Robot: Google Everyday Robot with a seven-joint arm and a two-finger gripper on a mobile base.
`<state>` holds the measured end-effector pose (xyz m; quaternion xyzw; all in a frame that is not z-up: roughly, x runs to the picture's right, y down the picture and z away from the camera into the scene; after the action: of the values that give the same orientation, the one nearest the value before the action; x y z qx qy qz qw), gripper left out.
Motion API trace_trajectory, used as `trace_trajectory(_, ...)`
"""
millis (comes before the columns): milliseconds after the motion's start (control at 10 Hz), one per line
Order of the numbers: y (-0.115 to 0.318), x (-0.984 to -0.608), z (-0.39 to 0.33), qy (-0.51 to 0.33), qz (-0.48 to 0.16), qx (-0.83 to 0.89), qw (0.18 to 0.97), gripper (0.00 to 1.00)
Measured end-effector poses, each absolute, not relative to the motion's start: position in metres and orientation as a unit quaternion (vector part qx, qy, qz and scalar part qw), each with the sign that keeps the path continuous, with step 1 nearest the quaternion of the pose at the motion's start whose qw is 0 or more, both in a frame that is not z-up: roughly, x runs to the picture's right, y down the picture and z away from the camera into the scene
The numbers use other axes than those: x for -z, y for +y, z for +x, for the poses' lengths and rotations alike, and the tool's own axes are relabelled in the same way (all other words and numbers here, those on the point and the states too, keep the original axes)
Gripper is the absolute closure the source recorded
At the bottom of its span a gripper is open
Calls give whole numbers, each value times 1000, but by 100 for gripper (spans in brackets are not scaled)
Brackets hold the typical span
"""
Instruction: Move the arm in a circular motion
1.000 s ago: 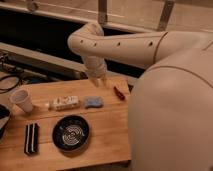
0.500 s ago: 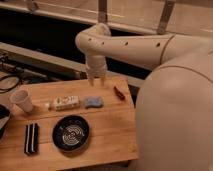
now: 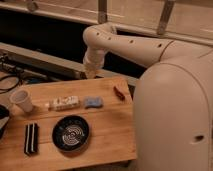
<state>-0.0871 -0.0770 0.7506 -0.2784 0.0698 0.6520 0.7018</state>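
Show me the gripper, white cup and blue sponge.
gripper [image 3: 91, 73]: camera view, its lower tip, over the far edge of the wooden table [image 3: 112, 132].
white cup [image 3: 22, 100]: camera view, its side wall.
blue sponge [image 3: 93, 102]: camera view, its top face.

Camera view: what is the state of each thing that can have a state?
arm: raised, bent at the elbow, reaching left.
gripper: pointing down, hanging above the far edge of the table.
cup: upright, mouth up.
white packet: lying on its side.
blue sponge: lying flat.
black bowl: upright, open side up.
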Motion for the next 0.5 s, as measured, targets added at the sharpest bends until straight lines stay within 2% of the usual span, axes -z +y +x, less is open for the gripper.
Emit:
trace_trajectory(200, -107, -758, -90, 57, -256, -655, 709, 92)
trace_trajectory(300, -112, -756, -86, 59, -255, -656, 708, 91)
trace_trajectory(500, -105, -752, -72, 72, -259, -653, 708, 100)
